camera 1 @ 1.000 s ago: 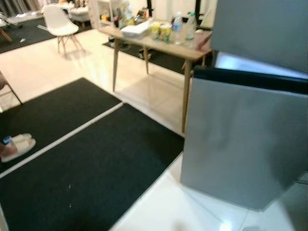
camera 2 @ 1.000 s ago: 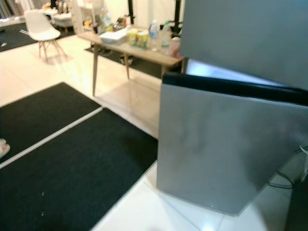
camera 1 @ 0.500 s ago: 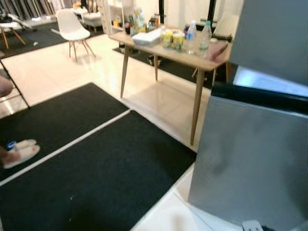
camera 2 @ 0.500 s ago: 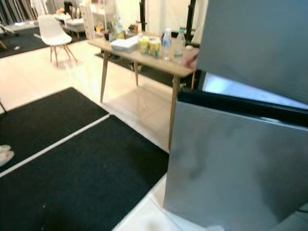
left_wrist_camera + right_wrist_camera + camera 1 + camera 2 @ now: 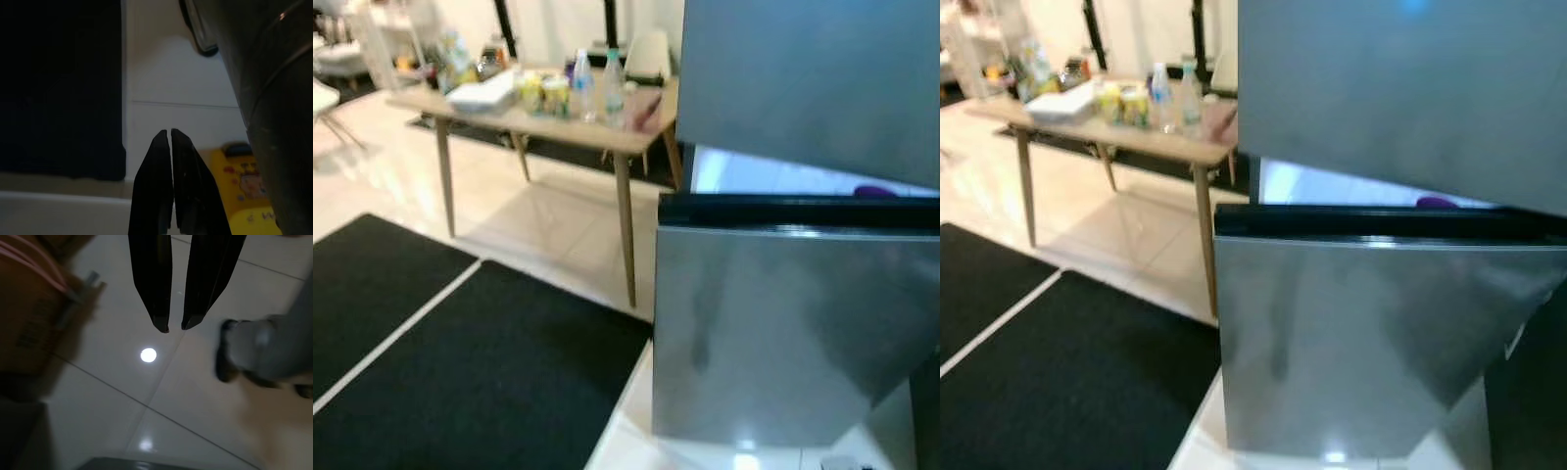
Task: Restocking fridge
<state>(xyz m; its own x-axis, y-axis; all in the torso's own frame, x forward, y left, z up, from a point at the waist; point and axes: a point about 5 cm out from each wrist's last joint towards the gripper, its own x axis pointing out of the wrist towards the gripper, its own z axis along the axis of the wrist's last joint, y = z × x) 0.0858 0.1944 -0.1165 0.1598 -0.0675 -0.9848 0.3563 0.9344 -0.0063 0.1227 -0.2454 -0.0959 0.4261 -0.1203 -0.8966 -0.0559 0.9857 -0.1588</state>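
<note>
1. Left eye view: a silver fridge [image 5: 783, 323] is seen on the right, its lower door [image 5: 773, 333] swung out toward the camera with a black top edge; a lit white interior and a small purple object [image 5: 873, 192], too small to identify, are visible behind it; the door is flat, smooth brushed metal, judged stiff and heavy to swing, best taken at its free edge, since no handle can be made out; a wooden table [image 5: 558, 117] on slim tapered legs stands well apart on the left, bearing bottles [image 5: 595, 83], yellow cans [image 5: 542, 93] and a white tray [image 5: 481, 93]; the bottles are judged light, smooth, possibly slippery, and best gripped round the middle of the body; black matte rugs [image 5: 460, 372] lie on glossy pale tiles.

2. Right eye view: the same scene is shown; the fridge door [image 5: 1371, 343] reflects light softly; the table [image 5: 1116, 132] stands beyond it.

3. Left wrist view: the left gripper [image 5: 171, 134] is seen with its fingers pressed together and nothing held; pale floor, a dark rug and a yellow printed object [image 5: 239, 191] lie beneath.

4. Right wrist view: the right gripper [image 5: 175, 328] hangs over shiny tiles, fingers slightly apart and empty; a brown cardboard box [image 5: 34, 308] is beside it.
</note>
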